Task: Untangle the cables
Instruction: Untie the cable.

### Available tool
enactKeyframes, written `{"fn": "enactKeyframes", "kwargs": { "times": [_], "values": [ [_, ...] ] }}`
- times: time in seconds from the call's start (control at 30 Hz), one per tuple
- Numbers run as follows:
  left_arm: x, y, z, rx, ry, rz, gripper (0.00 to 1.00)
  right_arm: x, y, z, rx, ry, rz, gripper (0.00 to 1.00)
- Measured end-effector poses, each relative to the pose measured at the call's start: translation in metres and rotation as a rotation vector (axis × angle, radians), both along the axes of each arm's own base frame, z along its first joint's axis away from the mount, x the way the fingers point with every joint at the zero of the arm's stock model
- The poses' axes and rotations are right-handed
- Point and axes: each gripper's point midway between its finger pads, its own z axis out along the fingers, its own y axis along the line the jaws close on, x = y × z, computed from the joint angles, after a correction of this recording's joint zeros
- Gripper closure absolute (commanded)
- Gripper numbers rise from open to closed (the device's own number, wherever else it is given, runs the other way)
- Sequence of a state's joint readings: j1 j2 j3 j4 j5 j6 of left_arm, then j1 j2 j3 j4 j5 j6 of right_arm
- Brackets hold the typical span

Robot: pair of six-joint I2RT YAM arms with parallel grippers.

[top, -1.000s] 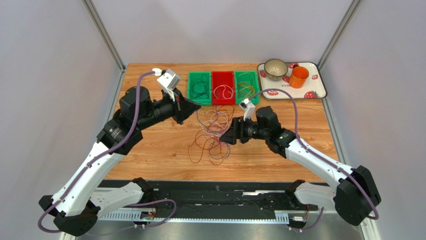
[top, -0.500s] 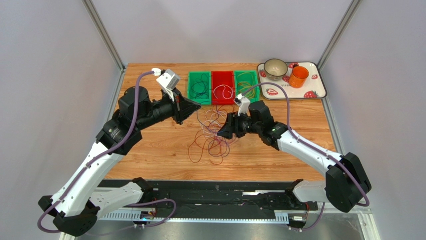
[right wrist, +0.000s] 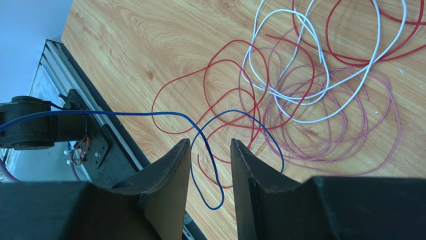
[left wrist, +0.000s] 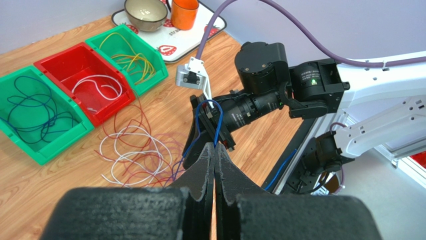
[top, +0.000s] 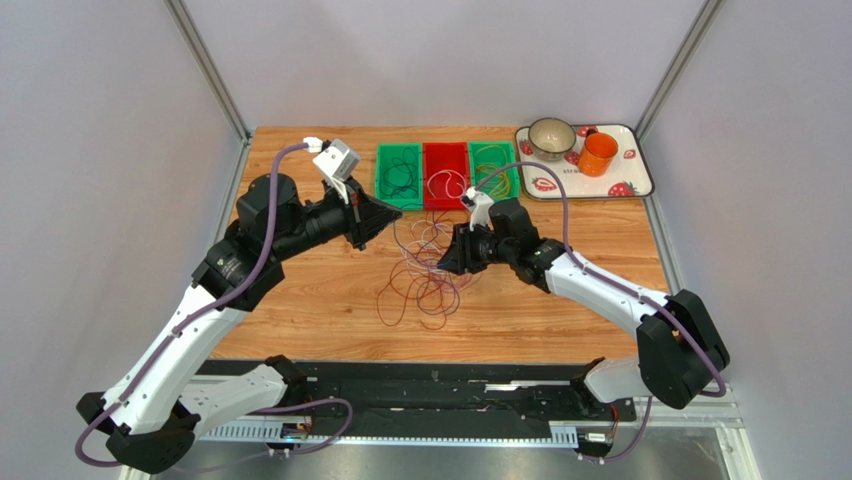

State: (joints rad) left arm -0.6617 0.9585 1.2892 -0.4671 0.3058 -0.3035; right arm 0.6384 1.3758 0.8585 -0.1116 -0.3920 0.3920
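Top external view: the cables (top: 432, 283) lie in a loose tangle of red, white and purple loops on the table (top: 320, 300), mid-board, just in front of three bins. The left green bin (top: 398, 176) holds dark loops, the red bin (top: 446, 175) holds white ones, and the right green bin (top: 493, 170) holds yellow and green ones. The left gripper (top: 393, 213) hangs above the far-left edge of the tangle. The right gripper (top: 444, 264) sits over its right side, tips pointing left. A tray (top: 636, 170) at the far right corner carries a bowl (top: 551, 138) and an orange cup (top: 598, 154). Right wrist view: the right gripper's fingers stand apart with a clear gap. A blue cable (right wrist: 150, 114) runs in nearly straight from the left, raised off the board, and drops in a loop through that gap; neither finger is seen pressing on it. Red, white and purple loops lie overlapped on the wood beyond. Left wrist view: the left gripper's fingers are pressed together. The blue cable rises from between their tips to a small loop at the right gripper's fingers, so the left gripper pinches it. The bins, tray, bowl and cup show at the upper left.
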Motion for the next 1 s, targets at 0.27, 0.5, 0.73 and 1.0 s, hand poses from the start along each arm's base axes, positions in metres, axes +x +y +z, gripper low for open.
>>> {"fn": "enactKeyframes", "kwargs": {
  "times": [0.27, 0.5, 0.73, 1.0],
  "values": [
    [-0.001, 0.0, 0.0, -0.001, -0.001, -0.002, 1.0, -0.001, 0.001, -0.004, -0.008, 0.007, 0.012, 0.88],
    [-0.001, 0.0, 0.0, -0.003, 0.003, -0.003, 0.86, 0.002, 0.005, 0.006, 0.007, -0.007, 0.019, 1.0],
    [0.002, 0.01, -0.022, 0.065, 0.082, 0.06, 0.01, 0.022, 0.005, 0.053, 0.011, -0.047, -0.027, 1.0],
    [0.006, 0.042, -0.09, 0.283, 0.302, 0.228, 0.01, 0.049, 0.014, 0.185, 0.161, -0.238, -0.064, 1.0]
  ]
}}
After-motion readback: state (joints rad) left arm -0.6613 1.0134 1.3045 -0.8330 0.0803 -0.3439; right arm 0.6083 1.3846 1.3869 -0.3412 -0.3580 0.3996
